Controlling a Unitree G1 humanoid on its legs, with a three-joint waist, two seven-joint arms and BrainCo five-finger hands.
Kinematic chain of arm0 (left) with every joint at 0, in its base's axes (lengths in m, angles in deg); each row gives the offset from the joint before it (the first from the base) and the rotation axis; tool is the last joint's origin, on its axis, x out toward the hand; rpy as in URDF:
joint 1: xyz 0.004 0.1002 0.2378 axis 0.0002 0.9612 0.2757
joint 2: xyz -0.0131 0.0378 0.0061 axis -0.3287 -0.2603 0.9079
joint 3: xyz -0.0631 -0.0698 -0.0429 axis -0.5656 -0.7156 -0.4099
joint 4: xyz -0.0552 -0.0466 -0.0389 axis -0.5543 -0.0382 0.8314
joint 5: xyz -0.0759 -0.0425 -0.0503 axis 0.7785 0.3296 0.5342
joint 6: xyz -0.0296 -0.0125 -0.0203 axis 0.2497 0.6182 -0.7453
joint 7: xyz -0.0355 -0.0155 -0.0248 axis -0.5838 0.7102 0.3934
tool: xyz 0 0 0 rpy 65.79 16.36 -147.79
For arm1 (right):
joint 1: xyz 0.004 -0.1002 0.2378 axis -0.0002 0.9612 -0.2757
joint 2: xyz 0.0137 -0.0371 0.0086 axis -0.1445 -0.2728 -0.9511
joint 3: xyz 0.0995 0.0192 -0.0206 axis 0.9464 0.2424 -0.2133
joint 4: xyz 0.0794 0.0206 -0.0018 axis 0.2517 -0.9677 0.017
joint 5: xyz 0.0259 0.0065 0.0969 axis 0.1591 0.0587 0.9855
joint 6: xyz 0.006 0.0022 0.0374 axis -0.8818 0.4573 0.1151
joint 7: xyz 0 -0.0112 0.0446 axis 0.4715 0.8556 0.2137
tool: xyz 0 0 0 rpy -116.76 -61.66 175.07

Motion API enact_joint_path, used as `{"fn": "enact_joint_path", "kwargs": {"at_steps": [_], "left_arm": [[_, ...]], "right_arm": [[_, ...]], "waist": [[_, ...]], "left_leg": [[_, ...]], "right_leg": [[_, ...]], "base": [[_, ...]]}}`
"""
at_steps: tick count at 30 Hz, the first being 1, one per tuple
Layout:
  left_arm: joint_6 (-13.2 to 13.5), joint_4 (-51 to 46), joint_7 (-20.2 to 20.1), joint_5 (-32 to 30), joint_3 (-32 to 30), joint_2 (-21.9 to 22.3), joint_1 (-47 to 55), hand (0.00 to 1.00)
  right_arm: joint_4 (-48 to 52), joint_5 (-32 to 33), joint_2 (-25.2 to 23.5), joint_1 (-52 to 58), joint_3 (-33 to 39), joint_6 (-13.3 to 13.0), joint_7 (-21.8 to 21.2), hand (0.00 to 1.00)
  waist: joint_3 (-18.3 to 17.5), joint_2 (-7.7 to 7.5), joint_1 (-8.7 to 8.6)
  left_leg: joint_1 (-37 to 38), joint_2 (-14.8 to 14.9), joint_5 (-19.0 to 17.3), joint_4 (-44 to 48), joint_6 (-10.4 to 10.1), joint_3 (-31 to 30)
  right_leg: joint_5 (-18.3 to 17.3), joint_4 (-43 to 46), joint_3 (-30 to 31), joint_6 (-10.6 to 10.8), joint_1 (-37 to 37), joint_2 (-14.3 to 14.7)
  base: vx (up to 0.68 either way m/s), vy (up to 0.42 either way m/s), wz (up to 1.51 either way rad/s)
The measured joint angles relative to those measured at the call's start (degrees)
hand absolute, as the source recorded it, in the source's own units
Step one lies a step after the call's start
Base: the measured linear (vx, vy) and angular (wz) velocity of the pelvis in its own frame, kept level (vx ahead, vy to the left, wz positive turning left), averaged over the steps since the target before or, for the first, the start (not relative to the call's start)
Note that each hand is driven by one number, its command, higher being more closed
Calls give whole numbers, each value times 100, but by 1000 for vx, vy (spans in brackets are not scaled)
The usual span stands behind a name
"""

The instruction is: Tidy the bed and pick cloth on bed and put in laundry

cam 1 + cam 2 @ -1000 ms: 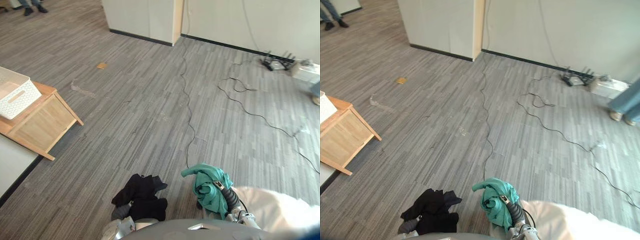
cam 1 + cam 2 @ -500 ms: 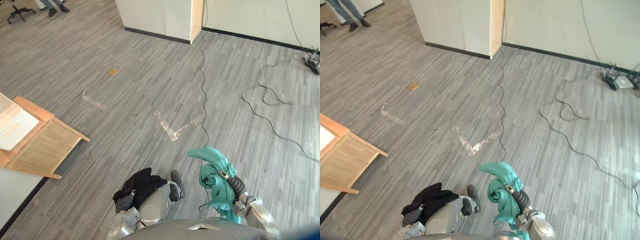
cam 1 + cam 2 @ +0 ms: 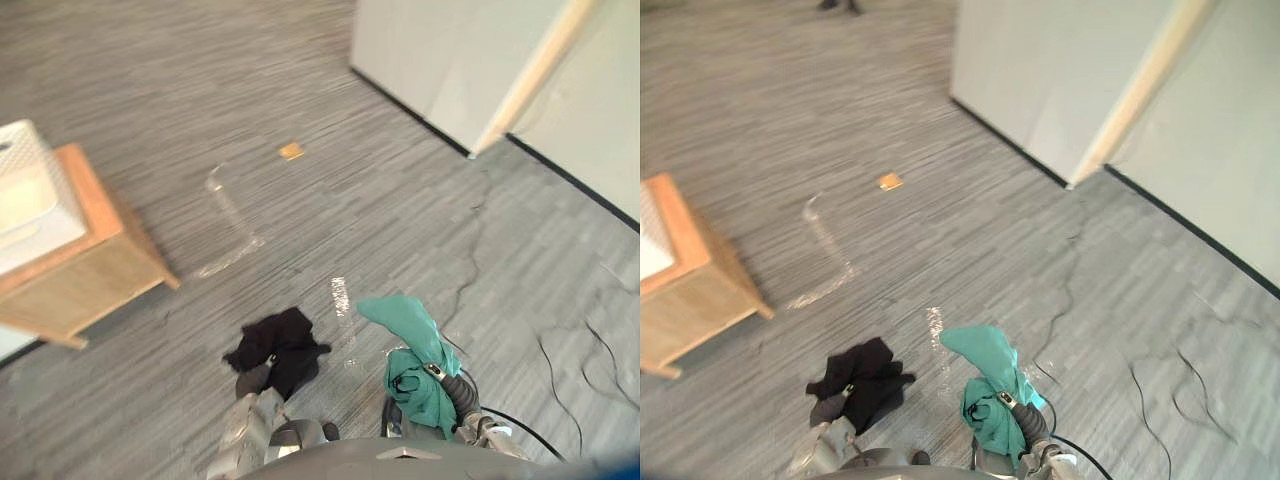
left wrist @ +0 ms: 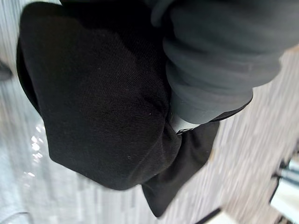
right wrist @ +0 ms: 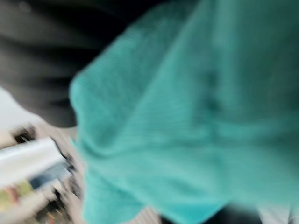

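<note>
A black cloth (image 3: 278, 345) hangs bunched over my left hand (image 3: 252, 384) low in the eye views, held above the floor. In the left wrist view the black cloth (image 4: 103, 107) wraps round the hand (image 4: 180, 125) just past its dark ribbed cover, and the fingers are buried in it. A teal cloth (image 3: 408, 345) is bundled on my right hand (image 3: 446, 386), one corner sticking up. The teal cloth (image 5: 187, 116) hides that hand's fingers in the right wrist view. The two hands are a short way apart, side by side.
A low wooden table (image 3: 95, 262) stands at the left with a white laundry basket (image 3: 28, 195) on top. A white partition wall (image 3: 450, 60) rises at the back right. Thin cables (image 3: 560, 370) trail on the grey floor at the right; a small tan piece (image 3: 291, 151) lies farther out.
The whole picture has swung, so the camera has moved: the table and basket now show larger at the left. Both hands still carry their cloths.
</note>
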Motion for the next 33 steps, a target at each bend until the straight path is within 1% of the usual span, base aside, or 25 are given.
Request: {"fn": "enact_joint_path", "kwargs": {"at_steps": [1, 2, 3, 4, 5, 6, 7, 8, 9, 10, 12, 15, 16, 17, 19, 20, 21, 22, 24, 25, 27, 28, 30, 32, 33], "left_arm": [[-63, 49, 0, 2, -9, -26, 91, 100], [-86, 49, -7, 0, -3, -42, 194, 100], [-96, 60, -28, -1, -2, -52, 433, 100], [-125, 187, -43, -1, -11, -3, 596, 100], [-137, 211, -44, -1, -11, 36, 642, 100], [-128, 217, -66, 12, -12, 127, 790, 100], [-61, 222, -132, 15, -78, 255, 846, 100], [-49, 225, -163, 14, -111, 278, 856, 100], [-35, 224, -188, 6, -122, 269, 857, 100], [56, 206, -269, -10, -151, 255, 779, 100], [175, 70, -334, -52, -167, 221, 784, 100], [180, -218, -425, -81, -166, 198, 786, 100], [194, -287, -436, -234, -174, 222, 784, 100], [193, -312, -440, -281, -171, 218, 788, 100], [235, -344, -441, -294, -155, 232, 829, 100], [280, -351, -437, -295, -148, 229, 833, 100], [285, -343, -435, -304, -148, 238, 836, 100], [281, -328, -427, -393, -136, 223, 784, 100], [266, -322, -417, -504, -138, 146, 687, 100], [251, -326, -417, -516, -151, 22, 622, 100], [142, -284, -369, -605, -134, -207, 518, 100], [114, -247, -328, -700, -57, -209, 478, 100], [82, -254, -242, -734, 124, -197, 466, 100], [2, -259, -240, -734, 176, -200, 435, 100], [-18, -265, -242, -732, 179, -185, 430, 100]], "right_arm": [[0, 43, -28, -12, 4, -7, 16, 100], [1, 51, -40, -31, -2, -7, 32, 100], [0, 104, -55, 11, -4, -4, 54, 100], [-68, 147, -3, -40, 2, 32, 124, 100], [-86, 148, 35, -147, -4, 65, 174, 100], [-56, 156, 91, -321, 5, 108, 247, 100], [-46, 160, 152, -400, 9, 137, 286, 100], [-46, 160, 154, -414, 18, 169, 296, 100], [-55, 151, 139, -425, 6, 201, 308, 100], [-56, 142, 95, -430, 55, 227, 315, 100], [-48, 135, 67, -445, 135, 213, 310, 100], [-28, 127, 57, -338, 293, 172, 352, 100], [-25, 128, 88, -296, 330, 170, 434, 100], [-25, 133, 103, -281, 374, 170, 439, 100], [-26, 145, 128, -339, 477, 159, 447, 100], [-26, 159, 155, -377, 475, 143, 469, 100], [-28, 175, 156, -378, 469, 134, 490, 100], [-47, 256, 164, -394, 464, 112, 534, 100], [-39, 263, 101, -477, 450, 56, 631, 100], [-37, 263, -6, -487, 409, 55, 696, 100], [-47, 260, -159, -448, 370, 51, 727, 100], [-46, 254, -179, -388, 368, 43, 724, 100], [-28, 248, -191, -220, 359, 14, 725, 100], [19, 247, -233, -18, 312, -35, 728, 100], [8, 247, -295, 81, 279, -77, 729, 100]], "waist": [[0, -34, 42], [-16, -11, 30], [-113, 72, -30], [-213, 239, 27], [-216, 359, 74], [-238, 545, 95], [-222, 748, 96], [-207, 851, 104], [-185, 936, 139], [-120, 884, 141], [-33, 738, 202], [-23, 534, 251], [29, 439, 251], [31, 422, 285], [32, 419, 309], [37, 407, 328], [12, 384, 349], [-38, 322, 345], [-27, 260, 304], [8, 107, 293], [40, -140, 243], [71, -117, 125], [117, -8, -28], [112, -28, -150], [114, -25, -183]], "left_leg": [[281, 27, -222, 12, -199, -129], [450, 92, -377, 46, -221, -193], [709, 241, -762, 229, -212, -341], [736, 396, -978, 769, -413, -323], [576, 514, -938, 1241, -502, -218], [73, 738, -595, 2450, -737, 143], [-465, 1069, 209, 3593, -795, 566], [-681, 1288, 796, 4069, -765, 749], [-990, 1539, 1118, 4704, -739, 897], [-1480, 1604, 680, 5324, -663, 997], [-1909, 1533, 359, 5135, -693, 1259], [-2263, 1318, 157, 3174, -649, 2182], [-2256, 1107, 273, 1844, -611, 2642], [-2224, 978, 449, 1229, -610, 2683], [-2248, 811, 1181, -233, -605, 2748], [-2241, 820, 1651, -298, -465, 2860], [-2198, 785, 1805, -290, -273, 2955], [-2132, 627, 1613, -304, 66, 2968], [-1879, 418, 1416, -400, 276, 2905], [-1615, 230, 1278, -408, 453, 2857], [-1137, -38, 929, -390, 451, 2542], [-797, -38, 756, -397, 441, 2261], [-318, 11, 575, -487, 420, 1819], [43, 84, 474, -536, 374, 1462], [169, 173, 443, -499, 322, 1218]], "right_leg": [[198, -110, 197, -29, -59, -20], [300, -86, 256, -134, -10, 10], [660, 213, 352, -392, 54, 134], [699, 1048, 312, -512, -76, 300], [538, 1272, 247, -630, -82, 327], [169, 1487, 129, -715, 26, 374], [-79, 1405, 9, -811, 300, 509], [-158, 1267, -39, -895, 534, 588], [-241, 1017, -132, -1000, 887, 657], [-355, 658, -239, -1073, 1442, 660], [-425, 152, -407, -1124, 2077, 616], [-523, -360, -755, -991, 2706, 542], [-631, -487, -951, -893, 3001, 500], [-668, -524, -1012, -828, 3117, 485], [-822, -628, -1086, -583, 3383, 488], [-911, -618, -1088, -441, 3570, 430], [-945, -547, -1067, -385, 3597, 368], [-983, -126, -1060, -267, 3463, 201], [-946, 1413, -1030, -119, 2883, -201], [-617, 2975, -975, -40, 2364, -625], [-369, 4876, -897, -272, 1693, -1091], [-496, 5338, -927, -477, 1388, -1073], [-754, 5310, -954, -615, 916, -899], [-941, 4542, -922, -574, 445, -685], [-922, 3459, -789, -526, 239, -430]], "base": [[413, -341, 103], [546, -463, 136], [567, -484, 110], [560, -471, 80], [509, -452, 32], [564, -507, 23], [457, -420, 32], [488, -384, 34], [504, -357, 38], [593, -424, 32], [467, -345, 30], [399, -216, 47], [454, -151, 60], [491, -118, 47], [577, -70, 20], [552, -9, 8], [582, 37, 6], [596, 74, 15], [585, 101, 28], [439, 72, 29], [526, 25, 59], [655, -18, 80], [590, -71, 111], [462, -148, 125], [603, -280, 124]]}}
